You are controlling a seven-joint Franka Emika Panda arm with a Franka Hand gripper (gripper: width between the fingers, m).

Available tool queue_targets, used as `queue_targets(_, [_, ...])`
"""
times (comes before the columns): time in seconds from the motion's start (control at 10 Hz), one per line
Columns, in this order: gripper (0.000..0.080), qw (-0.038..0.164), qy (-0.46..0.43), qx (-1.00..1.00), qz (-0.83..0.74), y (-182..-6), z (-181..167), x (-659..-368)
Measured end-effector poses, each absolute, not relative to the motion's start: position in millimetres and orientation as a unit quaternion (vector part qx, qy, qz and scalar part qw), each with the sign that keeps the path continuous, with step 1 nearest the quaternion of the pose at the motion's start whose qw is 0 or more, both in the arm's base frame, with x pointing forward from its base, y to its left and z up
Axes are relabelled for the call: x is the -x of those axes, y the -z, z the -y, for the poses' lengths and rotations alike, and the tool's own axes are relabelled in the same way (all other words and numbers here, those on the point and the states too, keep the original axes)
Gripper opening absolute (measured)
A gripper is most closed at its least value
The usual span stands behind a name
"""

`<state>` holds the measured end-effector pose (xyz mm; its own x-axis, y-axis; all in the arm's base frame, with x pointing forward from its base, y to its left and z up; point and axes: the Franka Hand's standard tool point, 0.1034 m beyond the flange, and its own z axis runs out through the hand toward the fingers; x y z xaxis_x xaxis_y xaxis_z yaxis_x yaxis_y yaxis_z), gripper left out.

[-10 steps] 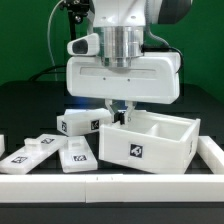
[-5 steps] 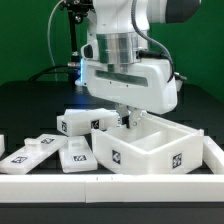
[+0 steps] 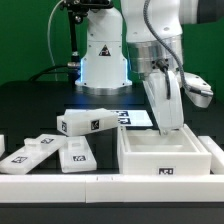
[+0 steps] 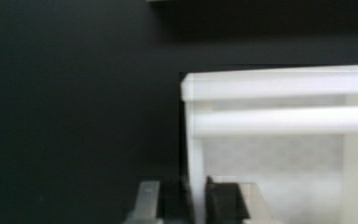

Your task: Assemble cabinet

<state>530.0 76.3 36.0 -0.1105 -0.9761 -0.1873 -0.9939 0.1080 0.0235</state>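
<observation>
Hand: the hand (image 3: pixel 172 127) has its 2 fingers nearly closed, seemingly on the box's thin wall. It reaches down at a tilt from above.
Cabinet: the cabinet (image 3: pixel 165 166) is an open-topped white box on the counter (image 3: pixel 30 105), at the exterior view's right, with 1 tag on its near wall.
Long axis: the box's long side runs across the exterior view, left to right.
Key relation: the box lies directly under and in front of the fingertips, which sit at its far long wall.
Wrist view: the hand (image 4: pixel 190 192) lines up with 1 wall of the cabinet (image 4: pixel 282 85), with dark counter on one side and the box's hollow on the other. The fingers seem to pinch that wall.
Other parts: loose panels (image 3: pixel 85 122) lie well apart, toward the exterior view's left. The marker board (image 3: pixel 140 117) lies behind.
Likely step: with its fingers around the wall, the hand looks set to let go of the box.
</observation>
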Motion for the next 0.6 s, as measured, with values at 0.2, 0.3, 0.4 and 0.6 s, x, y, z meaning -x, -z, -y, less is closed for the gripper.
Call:
queue_targets(0.2, [0.0028,0.063,-0.071,0.668,-0.739,-35.9,-76.6,-530.0])
queue_targets(0.3, [0.0028,0.062,-0.071,0.67,-0.736,-35.5,-78.6,-530.2])
queue_targets(0.4, [0.0028,0.058,-0.07,0.682,-0.726,-35.8,-88.4,-531.8])
queue_targets(0.6, [0.0028,0.051,-0.08,0.691,-0.717,-36.0,-104.2,-533.5])
